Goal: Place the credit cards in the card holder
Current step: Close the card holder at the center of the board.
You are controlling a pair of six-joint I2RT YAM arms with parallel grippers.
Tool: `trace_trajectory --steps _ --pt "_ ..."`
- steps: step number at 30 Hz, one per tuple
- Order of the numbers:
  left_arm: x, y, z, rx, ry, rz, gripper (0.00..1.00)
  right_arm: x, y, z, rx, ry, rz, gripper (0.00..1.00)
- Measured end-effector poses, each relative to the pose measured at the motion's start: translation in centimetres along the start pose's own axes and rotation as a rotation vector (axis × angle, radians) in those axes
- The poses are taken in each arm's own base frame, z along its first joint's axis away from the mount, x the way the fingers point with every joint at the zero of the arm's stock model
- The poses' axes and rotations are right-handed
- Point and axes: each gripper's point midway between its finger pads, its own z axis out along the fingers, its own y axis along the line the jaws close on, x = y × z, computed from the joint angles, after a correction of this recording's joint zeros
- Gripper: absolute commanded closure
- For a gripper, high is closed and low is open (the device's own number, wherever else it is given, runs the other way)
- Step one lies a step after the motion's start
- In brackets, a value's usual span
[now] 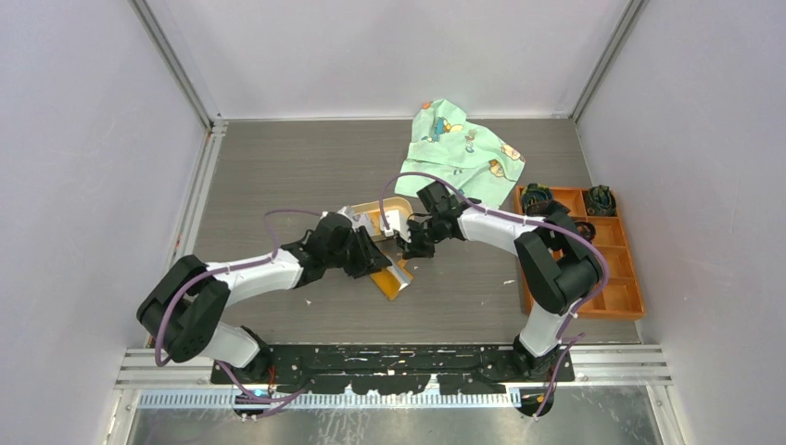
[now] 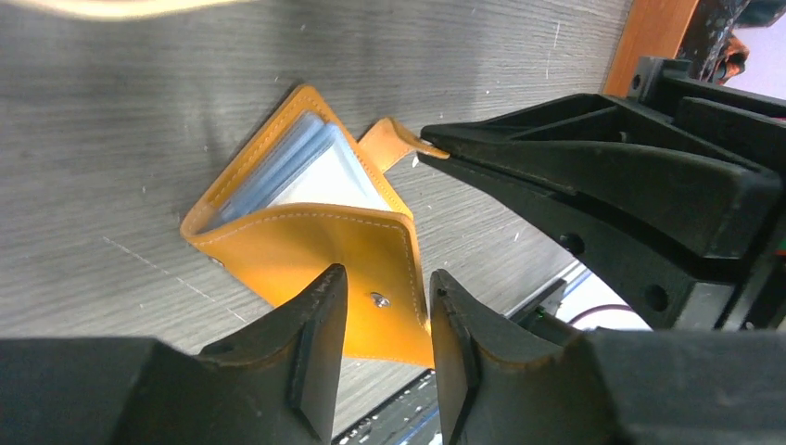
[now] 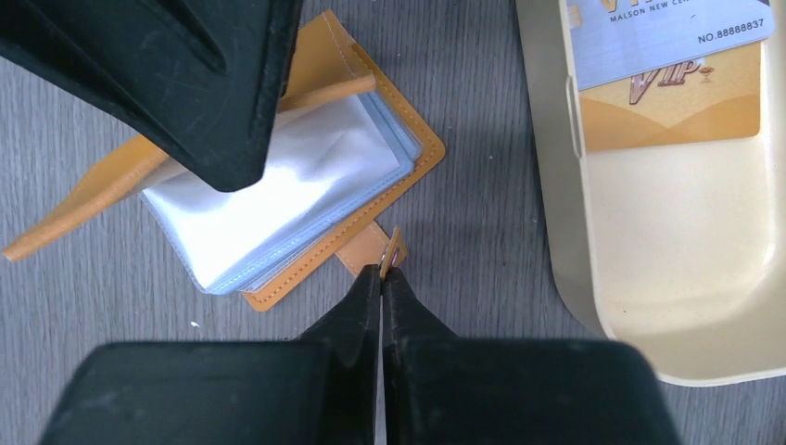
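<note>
The orange-tan card holder lies open on the table, its clear sleeves showing. My right gripper is shut on the end of its snap strap. My left gripper is over the raised cover; its jaws stand apart, with the snap button between them, and do not pinch the cover. The cover's edge runs under the left fingers in the right wrist view. Two credit cards lie in the tan tray: a silvery-white one over a gold one.
The tan tray sits just behind both grippers. A green patterned cloth lies at the back. A large orange compartment box with dark items stands along the right side.
</note>
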Motion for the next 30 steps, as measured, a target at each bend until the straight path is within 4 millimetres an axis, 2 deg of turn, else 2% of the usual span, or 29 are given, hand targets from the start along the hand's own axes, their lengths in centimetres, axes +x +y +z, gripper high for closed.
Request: trace_trajectory --steps 2,4,8,11,15,18,21,30 --pt "-0.4 -0.3 -0.1 -0.003 -0.007 0.039 0.49 0.0 0.0 0.0 -0.001 -0.002 0.003 0.99" --pt "-0.7 -0.6 -0.6 0.0 -0.016 0.088 0.44 -0.1 0.1 0.0 -0.004 -0.005 0.008 0.99" --pt "-1.1 -1.6 -2.0 0.033 -0.043 0.177 0.43 -0.2 0.2 0.0 -0.008 -0.011 0.014 0.99" --pt "-1.5 -2.6 -3.0 0.071 -0.065 0.237 0.51 -0.3 0.2 0.1 -0.01 -0.014 0.019 0.99" --pt "-1.4 -3.2 -3.6 0.101 -0.065 0.289 0.76 -0.4 0.3 0.1 -0.014 -0.021 0.026 0.99" --pt "-1.1 -3.2 -3.6 0.114 -0.044 0.314 0.88 -0.5 0.4 0.1 -0.017 -0.026 0.034 0.99" --pt "-0.6 -2.9 -2.9 0.119 -0.007 0.322 0.9 -0.6 0.4 0.1 -0.018 -0.029 0.04 0.99" --pt "0.3 -0.9 1.6 0.074 0.13 0.282 0.93 -0.7 0.5 0.1 -0.022 -0.037 0.049 0.99"
